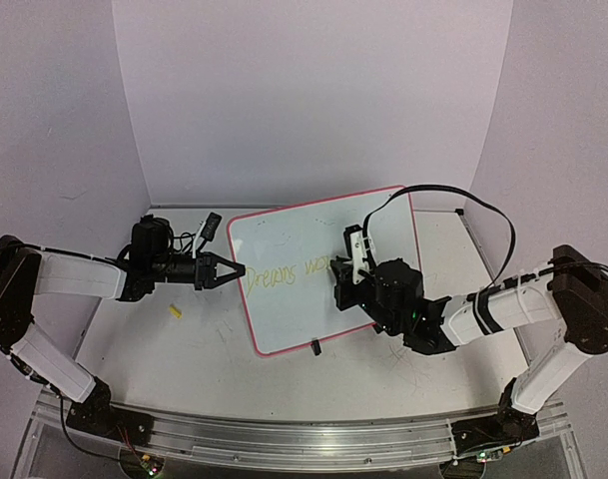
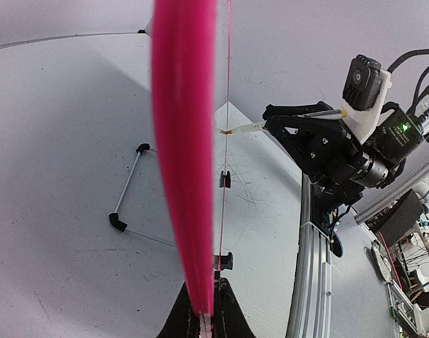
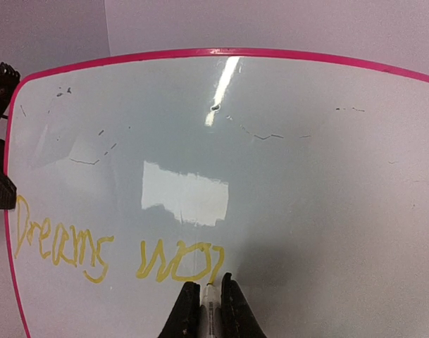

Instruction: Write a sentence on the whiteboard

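Whiteboard [image 1: 304, 225], propped mid-table, likely light, stiff, glossy-slick and tippy: left gripper [image 1: 230, 269] clamps its 9 o'clock rim, probably the safest hold, while right gripper [image 3: 208, 285] pinches marker [image 3: 211, 310] below unfinished 1-line sentence [image 3: 115, 255].

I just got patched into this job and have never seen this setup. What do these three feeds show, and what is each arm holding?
Two robot arms sit at the near edge of a table. The overhead picture looks down from behind them. The other two come from a camera on each wrist, with its own fingers at the bottom. A whiteboard with a pink rim stands on the table. The left gripper is shut on its edge; that is the pink band in the left wrist picture. The right gripper is shut on a marker, tip at the board. The sentence reads "Dreams wor" in yellow. A small yellow piece lies left of the board.
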